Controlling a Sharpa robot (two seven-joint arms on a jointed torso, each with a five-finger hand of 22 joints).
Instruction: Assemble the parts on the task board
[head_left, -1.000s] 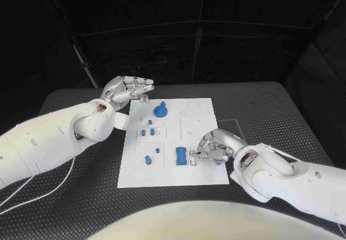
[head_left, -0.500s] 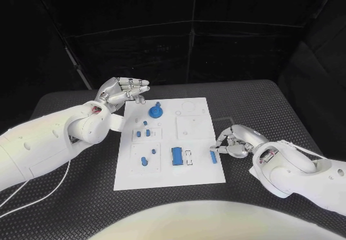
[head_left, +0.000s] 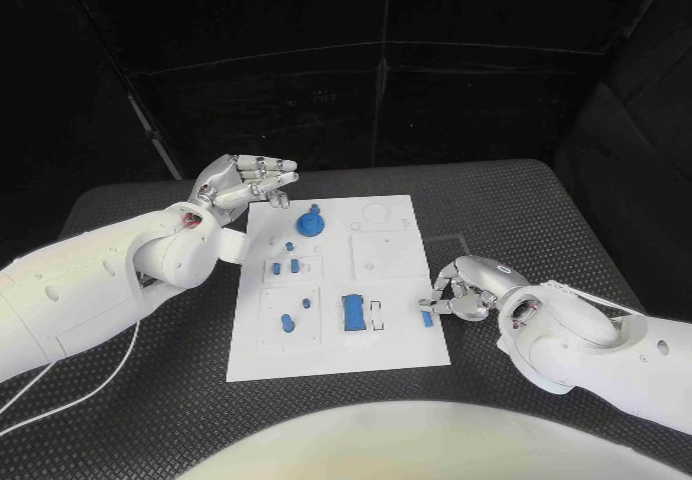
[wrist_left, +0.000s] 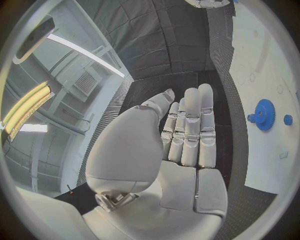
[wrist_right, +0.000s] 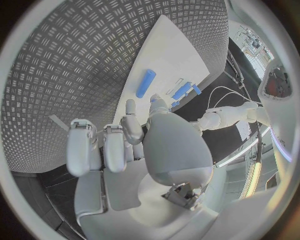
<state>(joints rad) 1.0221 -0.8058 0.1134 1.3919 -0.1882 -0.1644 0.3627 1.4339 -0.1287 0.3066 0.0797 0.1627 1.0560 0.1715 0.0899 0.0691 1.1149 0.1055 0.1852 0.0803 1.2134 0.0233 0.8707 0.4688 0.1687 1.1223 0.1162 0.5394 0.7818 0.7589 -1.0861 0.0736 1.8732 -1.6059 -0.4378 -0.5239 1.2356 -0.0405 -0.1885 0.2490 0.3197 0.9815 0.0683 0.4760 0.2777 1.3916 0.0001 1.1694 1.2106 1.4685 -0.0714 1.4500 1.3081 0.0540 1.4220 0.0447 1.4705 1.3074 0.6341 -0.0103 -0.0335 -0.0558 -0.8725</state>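
The white task board (head_left: 392, 345) lies in the middle of the black table. On it are a blue gear (head_left: 313, 221), a blue rectangular block (head_left: 353, 311) and several small blue pieces, such as one at the near left (head_left: 287, 322). A short blue peg (head_left: 427, 318) lies loose at the board's right edge. My right hand (head_left: 462, 291) hovers just beside that peg with its fingers slightly curled and nothing in them; the right wrist view shows the peg (wrist_right: 145, 83) clear of the fingertips (wrist_right: 130, 107). My left hand (head_left: 247, 180) is raised and open over the board's far left corner, near the gear (wrist_left: 265, 114).
Black ribbed table mat (head_left: 548, 210) surrounds the board on all sides. A thin white cable (head_left: 87, 385) runs over the mat under my left arm. Dark curtains close off the back.
My right hand has moved from beside the blue block to the board's right edge, and the short blue peg now lies there free of its fingers. The left hand keeps its pose.
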